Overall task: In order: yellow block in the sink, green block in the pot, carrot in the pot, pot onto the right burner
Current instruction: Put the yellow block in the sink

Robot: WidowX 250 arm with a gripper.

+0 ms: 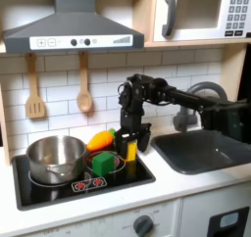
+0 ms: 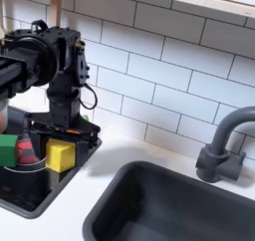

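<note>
In the first exterior view, the empty pot (image 1: pixel 56 157) sits on the stovetop's left burner, the carrot (image 1: pixel 99 139) and green block (image 1: pixel 103 164) wait beside it, the gripper (image 1: pixel 131 146) is open by the yellow block (image 2: pixel 62 155) at the stovetop's right edge, and the sink (image 1: pixel 201 151) is empty, so every step remains.

yellow block (image 2: pixel 61 155) | green block (image 1: pixel 103 164) | orange carrot (image 1: pixel 99 140) | silver pot (image 1: pixel 56 159) | dark grey sink (image 1: pixel 204 151) | black gripper (image 2: pixel 62 135) | white tiles (image 2: pixel 169 71)
</note>
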